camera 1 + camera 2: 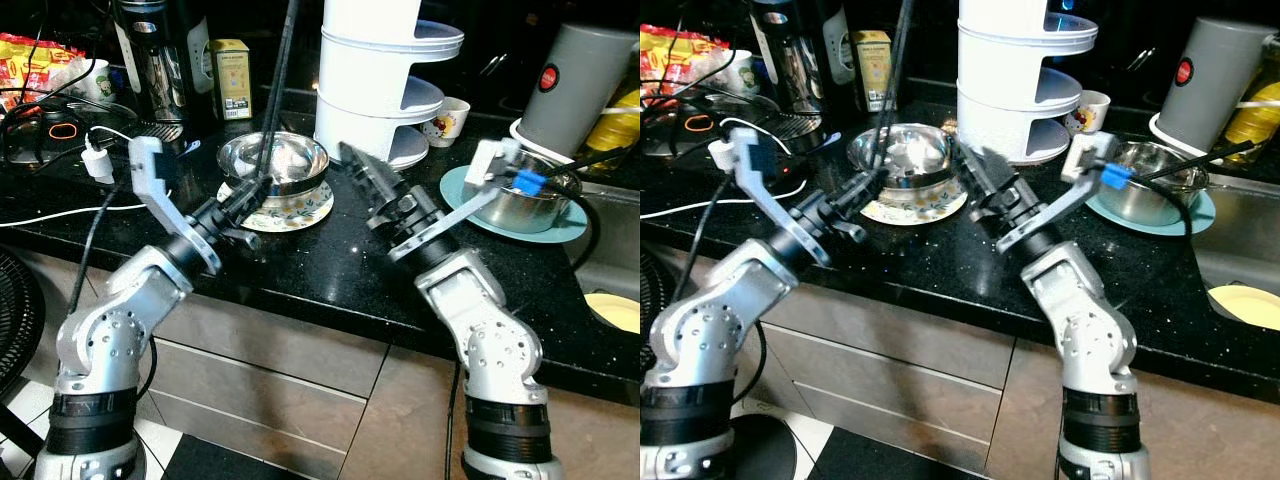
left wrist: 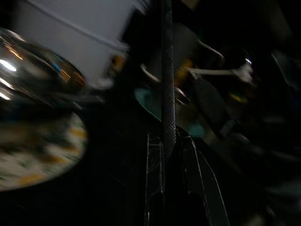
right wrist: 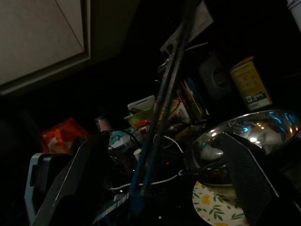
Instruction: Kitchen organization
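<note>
The left gripper (image 1: 243, 200) is at the near rim of the steel bowl (image 1: 273, 163); its state (wrist view blurred) can't be told. The right gripper (image 1: 352, 163), released, sits just right of it.

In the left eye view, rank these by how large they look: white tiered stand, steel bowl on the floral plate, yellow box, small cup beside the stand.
1. white tiered stand
2. steel bowl on the floral plate
3. yellow box
4. small cup

The box and cup look close in size; the box is taller.
</note>
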Controlling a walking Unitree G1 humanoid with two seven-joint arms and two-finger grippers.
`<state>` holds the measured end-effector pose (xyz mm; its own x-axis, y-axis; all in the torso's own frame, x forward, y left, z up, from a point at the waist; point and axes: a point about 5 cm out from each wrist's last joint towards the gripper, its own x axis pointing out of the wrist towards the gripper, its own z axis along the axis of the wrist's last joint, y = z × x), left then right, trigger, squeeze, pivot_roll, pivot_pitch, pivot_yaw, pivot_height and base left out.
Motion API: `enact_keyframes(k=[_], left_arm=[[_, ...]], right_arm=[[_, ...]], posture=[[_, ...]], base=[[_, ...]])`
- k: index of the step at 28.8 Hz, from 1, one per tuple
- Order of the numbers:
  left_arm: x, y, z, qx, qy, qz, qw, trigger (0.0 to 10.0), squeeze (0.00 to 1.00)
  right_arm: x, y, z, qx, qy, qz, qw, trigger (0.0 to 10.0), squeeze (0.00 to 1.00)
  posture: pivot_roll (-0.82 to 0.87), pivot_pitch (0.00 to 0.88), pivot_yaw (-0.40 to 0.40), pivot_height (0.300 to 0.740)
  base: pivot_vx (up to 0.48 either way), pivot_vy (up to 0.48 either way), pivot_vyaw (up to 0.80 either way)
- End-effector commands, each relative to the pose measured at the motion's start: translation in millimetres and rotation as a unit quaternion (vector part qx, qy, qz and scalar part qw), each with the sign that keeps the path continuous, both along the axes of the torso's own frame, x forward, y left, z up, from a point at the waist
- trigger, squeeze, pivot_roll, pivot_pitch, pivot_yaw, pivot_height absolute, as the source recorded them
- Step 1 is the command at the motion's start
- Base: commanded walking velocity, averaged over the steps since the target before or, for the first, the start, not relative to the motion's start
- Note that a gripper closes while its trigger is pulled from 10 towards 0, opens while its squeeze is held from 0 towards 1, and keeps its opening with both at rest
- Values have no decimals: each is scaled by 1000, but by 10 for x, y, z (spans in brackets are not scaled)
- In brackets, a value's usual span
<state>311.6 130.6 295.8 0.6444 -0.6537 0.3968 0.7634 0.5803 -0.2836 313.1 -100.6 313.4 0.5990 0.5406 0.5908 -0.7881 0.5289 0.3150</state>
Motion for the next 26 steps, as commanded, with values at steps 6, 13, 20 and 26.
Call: enact_keyframes(k=[6,13,20,26], left_arm=[[-118,-111,-136,41,42,-80,995,0,0],[-185,-137,-167,52,57,-103,992,0,0],[-259,-184,-203,67,65,-137,986,0,0],[-284,-213,-238,88,71,-149,982,0,0]], right_arm=[[-61,-3,-5,-12,3,28,1000,10000,0],[-81,21,-26,-30,12,46,998,10000,0],[-84,37,-37,-42,16,49,998,10000,0],[-102,53,-46,-49,18,54,997,10000,0]], posture=[[31,205,-8,740],[31,205,-8,740],[34,208,-1,740],[35,209,0,740]], base=[[0,0,0],[0,0,0],[0,0,0],[0,0,0]])
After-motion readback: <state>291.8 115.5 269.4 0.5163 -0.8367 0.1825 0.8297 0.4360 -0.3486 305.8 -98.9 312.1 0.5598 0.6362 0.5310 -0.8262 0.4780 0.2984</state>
